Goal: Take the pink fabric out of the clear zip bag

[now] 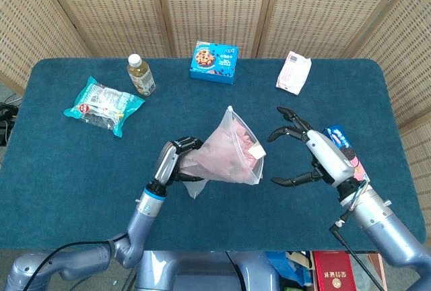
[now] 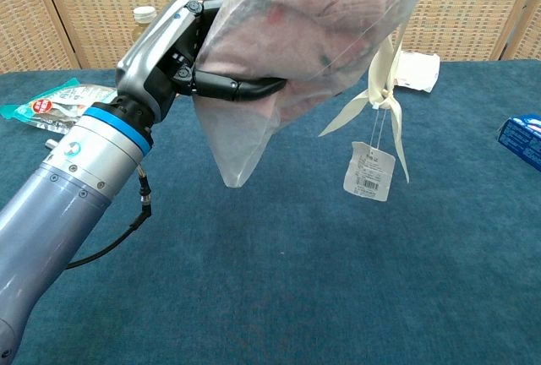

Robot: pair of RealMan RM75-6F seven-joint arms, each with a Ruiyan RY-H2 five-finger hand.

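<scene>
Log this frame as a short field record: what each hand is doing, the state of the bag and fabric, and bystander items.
left hand: grips the clear zip bag, held above the table
right hand: fingers spread, beside the bag's mouth, holding nothing
pink fabric: inside the bag
ribbon with tag: dangles out of the bag
bystanders: bottle, blue box, green snack pack, pink-white packet
</scene>
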